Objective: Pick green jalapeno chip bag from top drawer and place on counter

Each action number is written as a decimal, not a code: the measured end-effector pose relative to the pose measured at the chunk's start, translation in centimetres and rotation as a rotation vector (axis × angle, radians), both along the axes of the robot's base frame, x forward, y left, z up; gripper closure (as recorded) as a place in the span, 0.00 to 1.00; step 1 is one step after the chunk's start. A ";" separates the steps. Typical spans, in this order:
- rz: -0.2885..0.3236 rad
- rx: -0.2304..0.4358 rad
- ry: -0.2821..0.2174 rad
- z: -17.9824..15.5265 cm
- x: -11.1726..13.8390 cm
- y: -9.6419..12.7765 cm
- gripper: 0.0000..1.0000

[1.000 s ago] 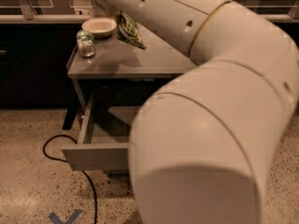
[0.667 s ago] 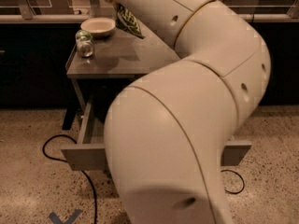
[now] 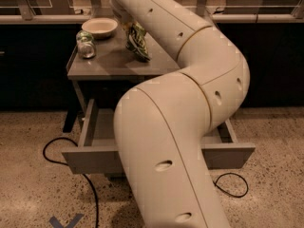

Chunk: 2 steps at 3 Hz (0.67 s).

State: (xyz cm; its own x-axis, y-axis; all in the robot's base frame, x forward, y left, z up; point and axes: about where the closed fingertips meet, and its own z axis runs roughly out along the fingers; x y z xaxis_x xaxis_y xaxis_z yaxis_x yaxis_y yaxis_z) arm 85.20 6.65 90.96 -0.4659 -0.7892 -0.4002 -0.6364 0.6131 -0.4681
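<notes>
Speckled stone floor, dark cabinets behind; in front of them stands the grey counter [image 3: 105,63], with the top drawer [image 3: 93,161] pulled fully open beneath it. The green jalapeno chip bag [image 3: 138,42] is out of the drawer and over the counter's middle, just right of a pale bowl [image 3: 99,27] and a green and silver drink can. The gripper [image 3: 122,25] sits at the bag's upper edge, largely hidden by the arm; it clamps the bag. Assessment: light, crinkly foil, slippery and easily crushed (best taken by the top seam). The long axis is near upright, top tilted left toward the gripper, bottom corner at or just above the surface; contact unconfirmed.
</notes>
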 end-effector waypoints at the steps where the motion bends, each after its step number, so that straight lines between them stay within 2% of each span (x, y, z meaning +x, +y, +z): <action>1: 0.010 0.036 0.126 -6.2 -0.6 -1.4 1.00; 2: 0.009 0.039 0.133 -6.1 -0.6 -1.5 0.81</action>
